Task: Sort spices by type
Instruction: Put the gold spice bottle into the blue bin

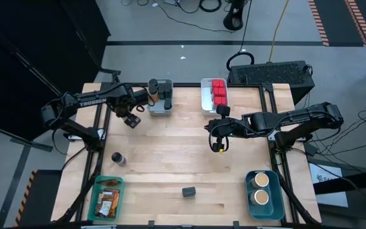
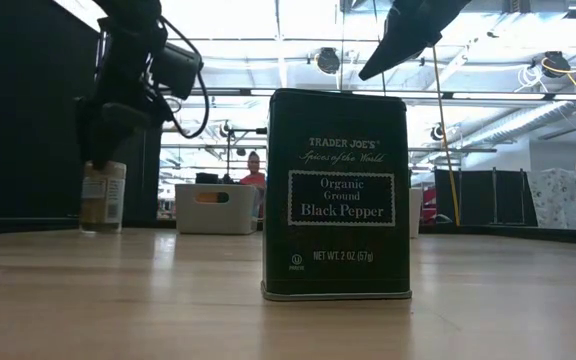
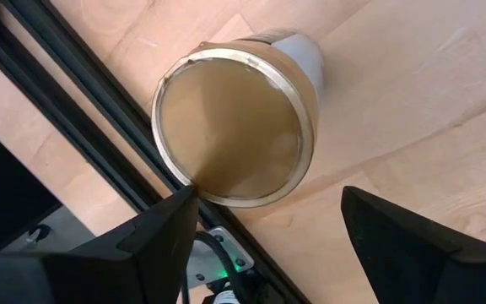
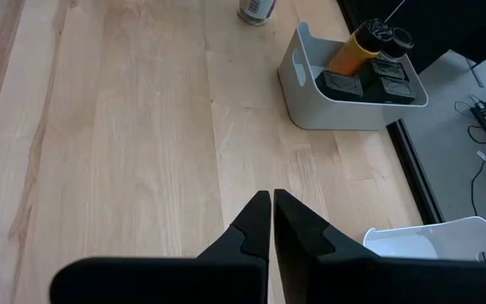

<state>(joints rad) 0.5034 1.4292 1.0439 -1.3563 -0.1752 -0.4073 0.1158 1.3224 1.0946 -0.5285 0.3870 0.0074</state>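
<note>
Our left gripper (image 3: 264,219) hangs with fingers spread directly above a tan-topped jar (image 3: 234,127) standing on the surface (image 1: 170,159), not touching it; the grey bin (image 1: 161,105) of dark tins sits just beside it. Our right gripper (image 4: 272,221), fingers pressed together and empty, hovers near the white bin (image 1: 205,95) of red tins (image 1: 219,92).

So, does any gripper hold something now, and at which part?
Nothing is held. The left gripper is open above a tan-topped jar without touching it. The right gripper is shut on nothing over the table.
</note>
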